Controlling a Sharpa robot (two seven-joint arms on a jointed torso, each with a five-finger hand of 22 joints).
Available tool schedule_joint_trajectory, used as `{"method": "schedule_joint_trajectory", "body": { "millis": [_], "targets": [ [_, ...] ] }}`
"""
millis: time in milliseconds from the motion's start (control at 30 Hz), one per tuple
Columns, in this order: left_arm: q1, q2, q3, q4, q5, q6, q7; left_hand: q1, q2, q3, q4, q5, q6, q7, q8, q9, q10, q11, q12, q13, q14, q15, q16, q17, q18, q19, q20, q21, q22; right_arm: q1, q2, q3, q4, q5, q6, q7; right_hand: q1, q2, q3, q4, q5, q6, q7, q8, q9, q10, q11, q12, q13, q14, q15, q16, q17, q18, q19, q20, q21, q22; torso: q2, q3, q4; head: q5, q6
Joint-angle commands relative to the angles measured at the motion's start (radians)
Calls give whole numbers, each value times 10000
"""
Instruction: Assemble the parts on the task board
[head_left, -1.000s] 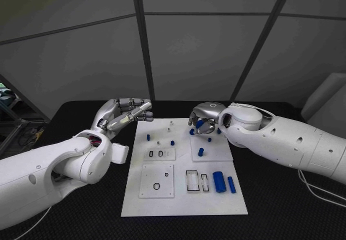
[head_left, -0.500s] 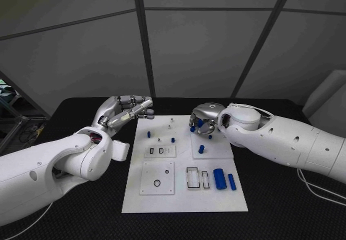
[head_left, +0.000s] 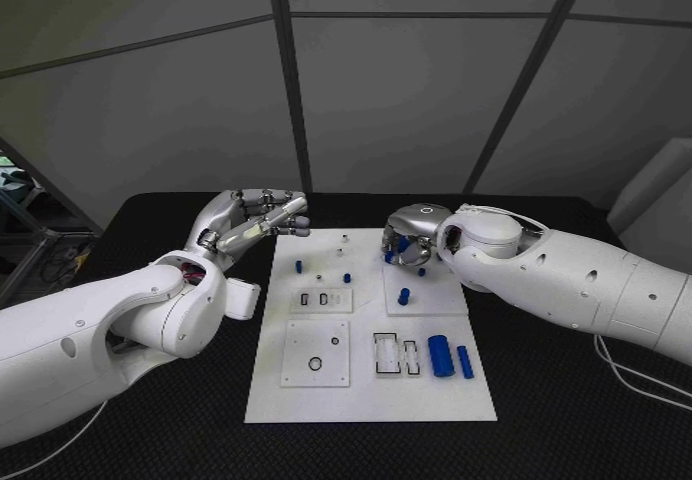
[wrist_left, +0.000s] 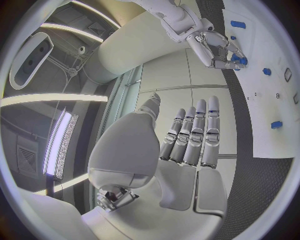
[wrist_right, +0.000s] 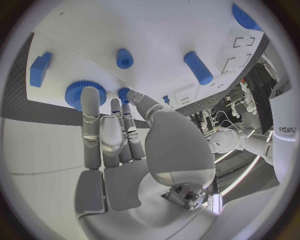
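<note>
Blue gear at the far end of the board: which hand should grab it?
Probably the right hand: its fingertips already touch the gear. The left hand hovers open off the board's edge.

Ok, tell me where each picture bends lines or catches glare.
Head view: straight lines, even light on the task board. Left wrist view: fisheye curves the board edge, bright light strips glare behind the left hand. Right wrist view: board bows above the right hand.

R hand (head_left: 411, 243) stayed at blue gear (wrist_right: 77, 93) at board's far edge; fingertips touching it. L hand (head_left: 257, 222) stayed still.
</note>
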Motion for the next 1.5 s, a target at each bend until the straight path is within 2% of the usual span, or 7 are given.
{"method": "schedule_joint_trajectory", "body": {
  "millis": [33,300,433,767,1033,1267,1500],
  "targets": [
    [10,-11,8,17,-94,156,23,8,-7,-58,-3,58,-21,131,-74,-15,-56,5,-75,-4,-57,38,-77,11,-146,-16,41,25,-3,21,33,1,-30,13,-111,52,4,77,87,31,-70,97,-1,48,19,135,-11,64,-9,318,-88,67,66,-73,68,-17,83,68,7,-8,1,-13,-78],
    [11,-23,8,31,-94,185,12,8,-7,-58,-3,58,-21,131,-74,-15,-56,5,-75,-4,-57,38,-77,11,-146,-16,41,25,-3,21,89,0,-90,64,-248,32,8,153,269,169,-216,399,-2,147,77,398,-53,118,12,315,-122,207,207,-89,69,-30,263,250,14,-12,6,-15,-152],
    [12,-31,9,27,-94,197,6,5,6,-57,0,58,-19,131,-79,-14,-56,8,-83,-3,-65,41,-86,12,-147,-24,43,22,-5,21,125,0,-156,74,-292,21,214,267,586,177,-834,607,-15,193,131,558,-76,91,18,307,-146,305,300,-103,50,-56,413,394,7,-14,12,-7,-170],
    [14,-50,10,24,-94,230,-11,5,25,-52,3,59,-16,136,-84,-14,-56,8,-91,-2,-70,44,-93,14,-148,-33,45,18,-7,22,210,0,-246,81,-639,34,516,349,961,76,-878,854,-12,260,217,741,-106,53,33,285,-168,345,317,-103,-10,-90,560,513,9,-12,-1,66,-127],
    [14,-65,11,10,-93,242,-10,14,57,-44,0,58,-10,144,-93,-12,-64,13,-112,-1,-76,47,-105,19,-150,-48,48,12,-10,22,234,2,-227,198,-1331,35,615,285,1071,5,-800,926,17,267,260,835,-104,15,45,284,-185,392,371,-122,1,-94,697,662,10,-17,7,110,-101],
    [14,-80,12,7,-93,258,-10,10,93,-44,1,58,3,169,-108,-10,-108,24,-163,-5,-87,55,-125,27,-151,-69,54,5,-15,23,368,4,-341,226,-1993,-108,600,240,1075,6,-789,925,31,256,266,834,-92,-11,43,286,-179,414,400,-126,-6,-90,723,684,11,-12,1,141,166],
    [14,-87,12,-22,-93,272,-9,9,98,-45,0,58,4,173,-112,-10,-118,28,-173,-6,-89,57,-130,29,-151,-73,55,4,-16,25,578,7,-504,222,-2349,-145,605,232,1083,3,-784,933,35,256,271,839,-92,-17,43,295,-177,452,456,-134,13,-89,760,740,27,-19,-2,179,260]
  ]
}}
